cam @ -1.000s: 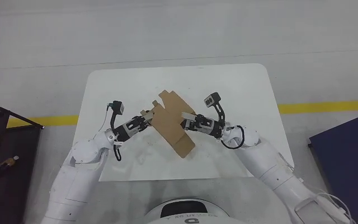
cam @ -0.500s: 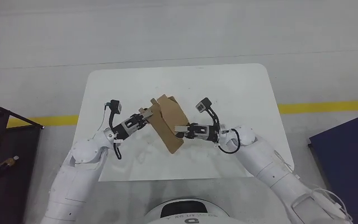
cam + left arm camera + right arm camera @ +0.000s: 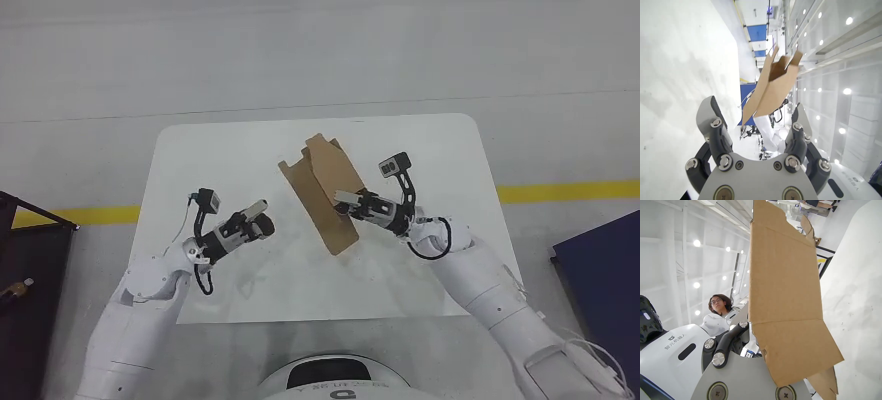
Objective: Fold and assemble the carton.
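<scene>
White surface [image 3: 420, 150] below; nearest, my left fingers [image 3: 712, 108] stand open, empty. Beyond, the brown cardboard carton [image 3: 325, 195] hangs above it, pinched only by my right fingers [image 3: 348, 195]; with one grip, it may swing or slip.

Right claw [image 3: 348, 196] partly behind carton [image 3: 783, 285].

The carton [image 3: 322, 195] is plain brown cardboard, the table [image 3: 200, 170] white, the left fingers [image 3: 705, 108] grey and black.

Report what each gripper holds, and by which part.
The right gripper holds the carton by the long edge nearest that arm. The left gripper is open, holding nothing.
</scene>
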